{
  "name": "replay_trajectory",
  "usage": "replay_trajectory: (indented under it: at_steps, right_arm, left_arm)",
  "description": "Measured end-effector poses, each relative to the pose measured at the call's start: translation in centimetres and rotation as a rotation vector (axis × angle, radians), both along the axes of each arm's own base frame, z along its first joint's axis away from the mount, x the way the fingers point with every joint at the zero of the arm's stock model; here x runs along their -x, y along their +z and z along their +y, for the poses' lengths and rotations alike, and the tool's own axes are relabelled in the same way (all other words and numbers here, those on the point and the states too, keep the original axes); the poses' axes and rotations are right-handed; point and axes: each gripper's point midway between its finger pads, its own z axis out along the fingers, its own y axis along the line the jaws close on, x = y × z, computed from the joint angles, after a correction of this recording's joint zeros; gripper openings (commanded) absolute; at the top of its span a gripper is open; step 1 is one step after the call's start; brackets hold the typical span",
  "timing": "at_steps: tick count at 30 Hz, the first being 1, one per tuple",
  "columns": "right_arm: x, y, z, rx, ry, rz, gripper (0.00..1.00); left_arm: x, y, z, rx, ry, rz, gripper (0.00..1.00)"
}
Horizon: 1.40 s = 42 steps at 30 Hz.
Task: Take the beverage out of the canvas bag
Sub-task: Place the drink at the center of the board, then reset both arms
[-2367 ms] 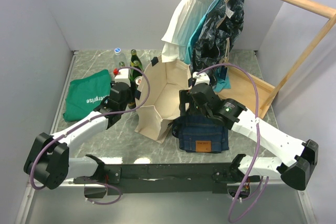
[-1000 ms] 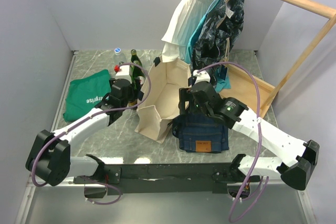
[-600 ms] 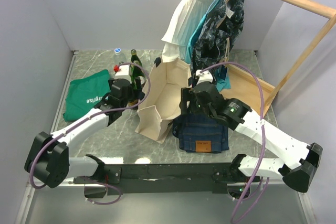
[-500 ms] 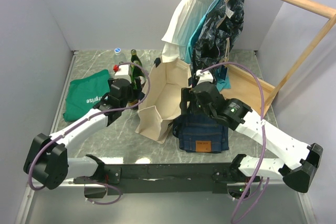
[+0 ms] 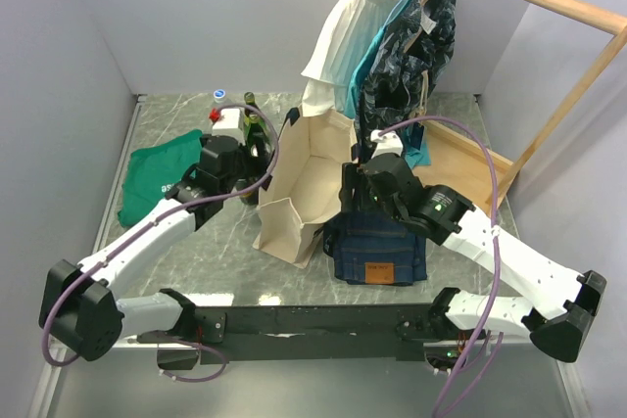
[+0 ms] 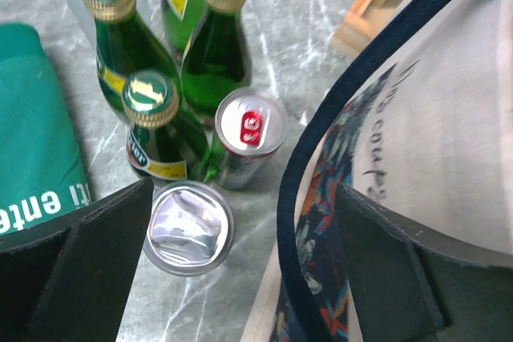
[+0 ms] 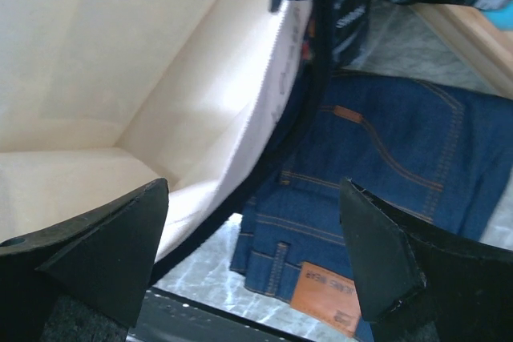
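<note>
My left gripper (image 6: 244,190) hangs spread above the cans (image 6: 250,138) just outside the canvas bag (image 5: 304,183), which seems empty, though its floor is partly hidden. My right gripper (image 7: 252,190), also spread, straddles the bag's wall. A careless drop on the left could topple the crowded bottles (image 6: 215,54).

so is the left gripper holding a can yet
No, the left gripper is wide open above the two cans, which stand on the table beside the bag.
</note>
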Motion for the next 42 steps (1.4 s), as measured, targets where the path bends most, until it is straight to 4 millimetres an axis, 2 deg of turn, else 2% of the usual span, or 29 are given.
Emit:
replay_trajectory:
  at_steps: [5,10,15,17,20,23,30,33,38,42]
  right_arm:
    - [0.0,0.2,-1.1,0.049,-0.025,-0.006,0.93]
    - [0.0,1.8,-1.4,0.027,-0.017,-0.053,0.94]
    - [0.6,4.6,-2.1,-0.047,-0.009,-0.131,0.95]
    - [0.9,5.7,-2.6,-0.074,-0.014,-0.164,0.99]
    - [1.0,6.6,-3.4,-0.088,-0.034,-0.198,1.00]
    - [0.9,6.8,-4.3,-0.079,-0.067,-0.219,1.00]
    - [0.9,5.2,-6.5,-0.017,-0.136,-0.237,1.00]
    - [0.9,5.2,-7.7,0.006,-0.175,-0.262,1.00]
    - [0.6,4.8,-9.9,0.043,-0.264,-0.295,1.00]
    - [-0.7,4.4,-12.7,0.055,-0.387,-0.285,1.00]
  left_arm:
    - [0.2,4.0,-0.6,0.036,-0.032,-0.041,0.96]
    - [0.8,7.9,-0.9,0.074,-0.062,-0.092,0.96]
    - [1.6,10.3,-1.0,0.086,-0.096,-0.101,0.96]
    - [1.9,11.0,-1.1,0.091,-0.106,-0.105,0.96]
    - [2.5,12.2,-1.3,0.104,-0.134,-0.113,0.96]
    - [3.3,13.7,-1.6,0.127,-0.168,-0.137,0.96]
    - [5.8,17.2,-1.9,0.177,-0.260,-0.230,0.96]
    - [6.1,17.4,-2.4,0.179,-0.297,-0.233,0.96]
    - [5.7,16.3,-3.0,0.164,-0.318,-0.201,0.96]
    - [5.3,15.6,-3.2,0.149,-0.319,-0.185,0.96]
